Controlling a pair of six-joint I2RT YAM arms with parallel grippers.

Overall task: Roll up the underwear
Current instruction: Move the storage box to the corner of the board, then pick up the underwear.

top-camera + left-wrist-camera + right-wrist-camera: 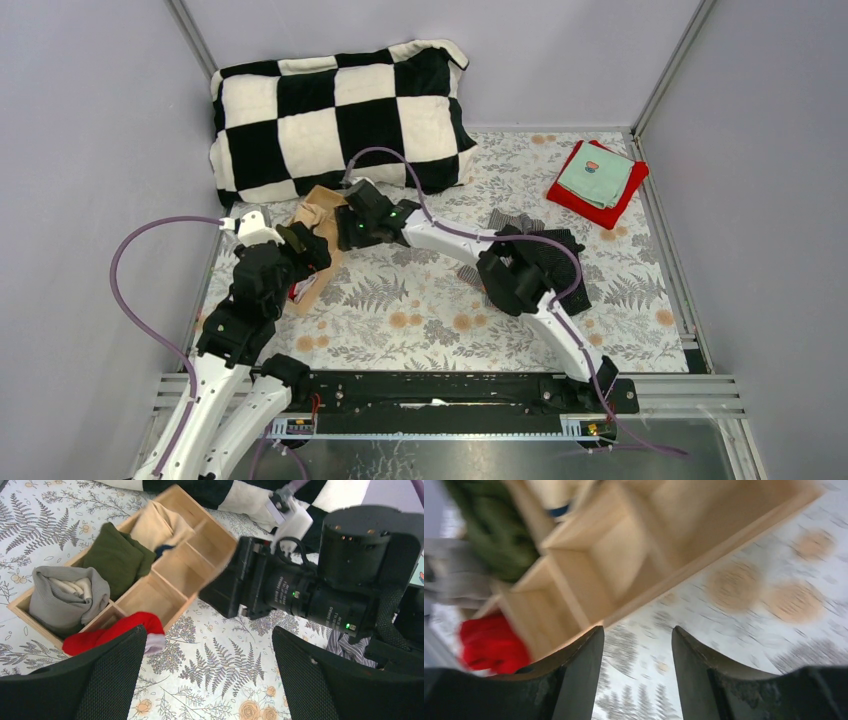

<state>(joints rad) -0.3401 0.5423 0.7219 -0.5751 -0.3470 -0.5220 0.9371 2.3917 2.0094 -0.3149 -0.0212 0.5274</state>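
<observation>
Near left, the left gripper (210,635) hangs wide open and empty above the box (145,597); the right gripper (636,630), reaching across from the right, hovers at the box's near edge, fingers parted, nothing between them; some compartments hold rolled clothes (67,597) and others are bare, probably waiting for the rolls; the underwear (565,250) lies unrolled mid-right under the right arm, well apart from both grippers, so neither holds it; rolling looks not yet begun; far back, the pillow (340,115); far right, a teal cloth (597,175) on a red one (575,197).
</observation>
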